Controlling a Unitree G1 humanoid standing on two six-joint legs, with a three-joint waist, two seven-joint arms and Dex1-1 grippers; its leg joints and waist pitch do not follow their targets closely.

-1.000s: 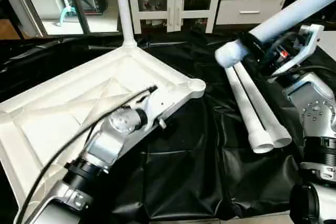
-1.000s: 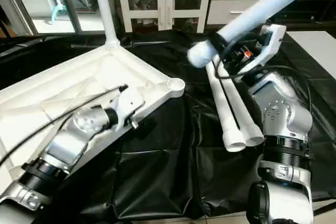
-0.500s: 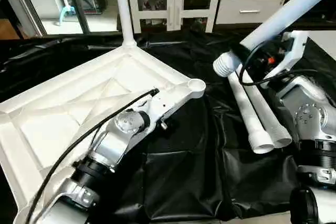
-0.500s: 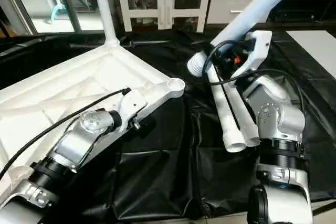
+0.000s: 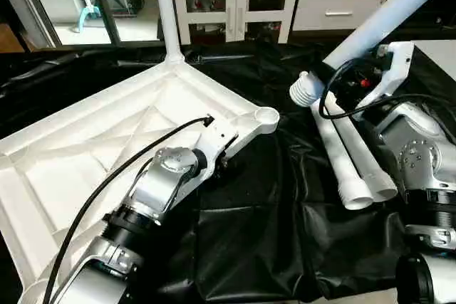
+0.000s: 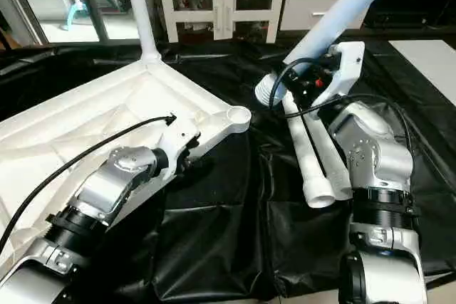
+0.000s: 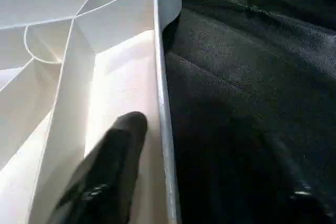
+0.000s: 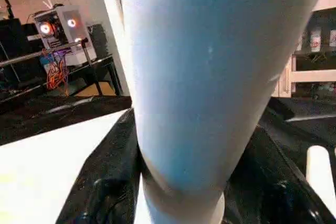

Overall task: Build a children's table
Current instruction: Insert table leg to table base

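Shift since earlier frame: held leg (image 5: 385, 16) tilts steeper; its ribbed end nears the empty corner socket (image 5: 266, 114).
Right gripper (image 5: 342, 80): clamped on that leg.
Left gripper (image 7: 157, 140): narrowing astride the tabletop (image 5: 92, 140) rim, one finger (image 7: 107, 171) inside.
Spare legs (image 5: 353, 161): on the black sheet (image 5: 249, 233).
Meaning: socket insertion is probably next.

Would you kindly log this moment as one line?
left gripper: astride tabletop rim | right gripper: holds leg tilted | one leg fitted | two legs on sheet
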